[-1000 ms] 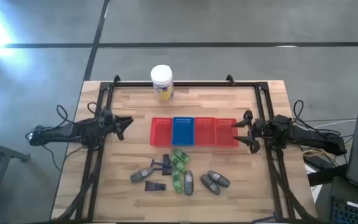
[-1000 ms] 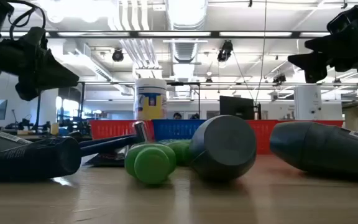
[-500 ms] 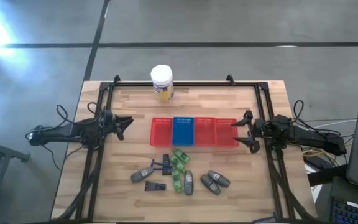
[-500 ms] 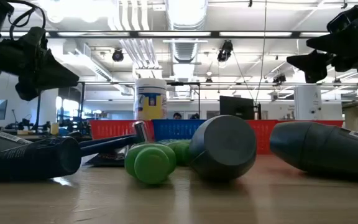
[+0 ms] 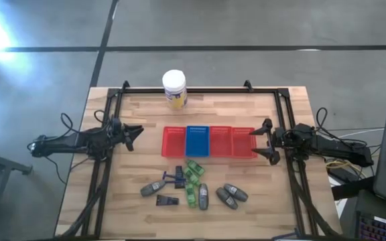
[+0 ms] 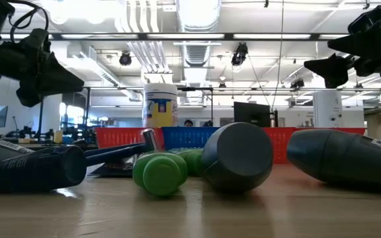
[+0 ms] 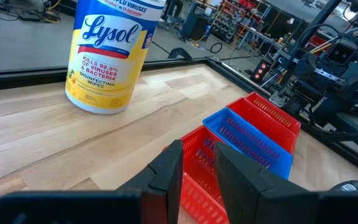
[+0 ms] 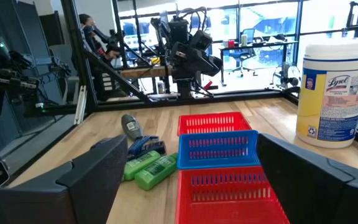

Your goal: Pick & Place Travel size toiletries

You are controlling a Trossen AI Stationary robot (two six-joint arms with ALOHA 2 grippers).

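Pale wooden planks make up the desk [image 5: 139, 114], ringed by a dark rail frame, with a grey floor beyond it. At the desk's centre sits a row of mesh trays [image 5: 210, 141], three red and one blue. A white jar [image 5: 174, 88] with a yellow label stands at 11 o'clock from them. The travel size toiletries [image 5: 194, 189] lie scattered at 6 o'clock from the trays: grey bottles, green packs and dark flat pieces, several touching one another.

The left gripper [image 5: 134, 133] hovers at 9 o'clock of the trays, its fingers nearly clenched with only a thin gap between them and nothing held. The right gripper [image 5: 265, 141] hovers at 3 o'clock, beside the last red tray, released wide and empty.

No item looks picked yet, so the first reach is probably at hand. An outlying grey bottle at the edge of the cluster would be a sound choice, taken across its narrow width so that neighbours are not nudged and it cannot roll.
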